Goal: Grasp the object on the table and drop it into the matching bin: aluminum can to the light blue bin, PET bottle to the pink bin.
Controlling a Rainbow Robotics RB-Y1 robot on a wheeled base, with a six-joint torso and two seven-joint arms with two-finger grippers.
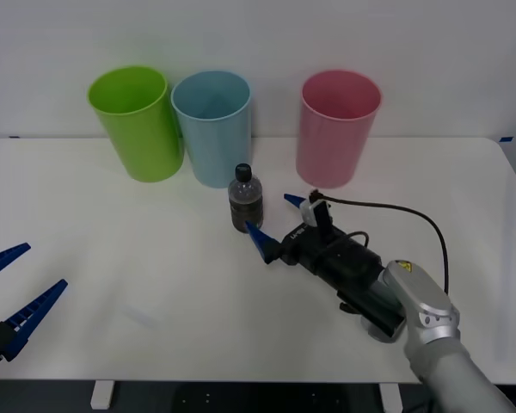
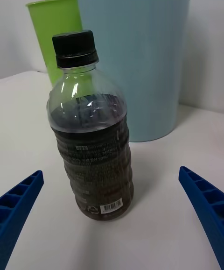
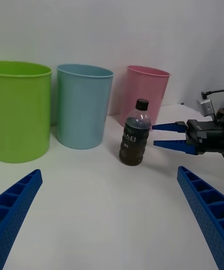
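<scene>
The bottle (image 1: pixel 245 199) stood upright on the white table (image 1: pixel 138 267), just in front of the light blue bin (image 1: pixel 211 127) and to the left of the pink bin (image 1: pixel 336 127), with a lime green bin (image 1: pixel 138 122) farther left. Its black cap was on and the dark liquid filled it to the shoulder. The right gripper (image 1: pixel 273 218) lay low over the table, pointed at the bottle from the right, with its two blue fingers spread wide. One fingertip (image 1: pixel 256 237) sat close to the foot of the bottle and the other was still short of it, to its right, nearer the pink bin. In the right wrist view the bottle (image 2: pixel 91 130) stood between the two fingers (image 2: pixel 18 204) with bare table on each side, so neither finger touched it and nothing was held. The left gripper (image 1: pixel 13 288) waited at the near left edge of the table, well apart from the bottle, its fingers also spread open and holding nothing.
</scene>
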